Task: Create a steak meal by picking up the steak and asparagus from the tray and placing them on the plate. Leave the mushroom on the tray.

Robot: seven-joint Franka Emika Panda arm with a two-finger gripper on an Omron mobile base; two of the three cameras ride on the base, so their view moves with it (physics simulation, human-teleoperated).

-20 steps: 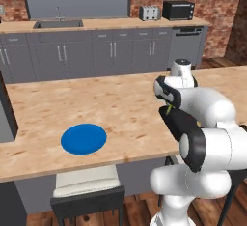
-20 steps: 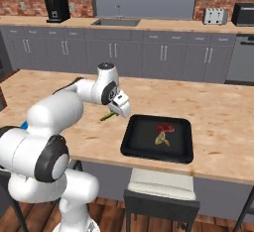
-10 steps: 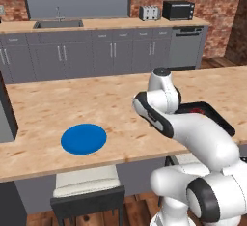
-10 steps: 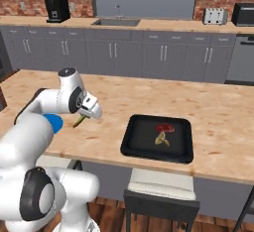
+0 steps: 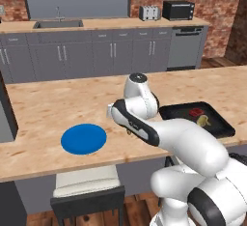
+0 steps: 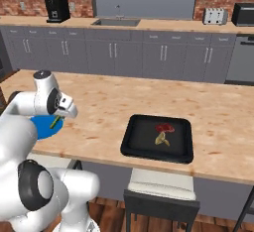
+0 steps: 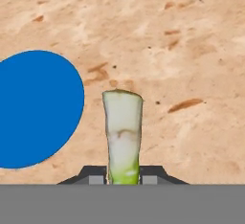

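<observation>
My gripper [image 7: 123, 176] is shut on the asparagus [image 7: 123, 134], a pale yellow-green stalk that sticks out from between the fingers. It hangs over the bare wooden counter, just beside the edge of the blue plate [image 7: 33, 108]. From the right base view the asparagus [image 6: 53, 123] dangles from the gripper [image 6: 61, 115] at the plate's [image 6: 43, 128] near rim. The plate [image 5: 84, 139] lies bare. On the black tray [image 6: 144, 138] rest the dark red steak [image 6: 163, 127] and the tan mushroom [image 6: 160, 139]. The steak [image 5: 197, 112] and mushroom [image 5: 204, 120] also show on the tray [image 5: 177, 112].
The island counter [image 5: 53, 104] is wide wood, its front edge close to the plate. A stool [image 6: 158, 191] stands below the tray and another stool [image 5: 87, 191] below the plate. My own arm [image 5: 164, 138] spans the space between plate and tray.
The arm has swung left, away from the tray and toward the plate, carrying the asparagus with it. Steak and mushroom have stayed on the tray.
</observation>
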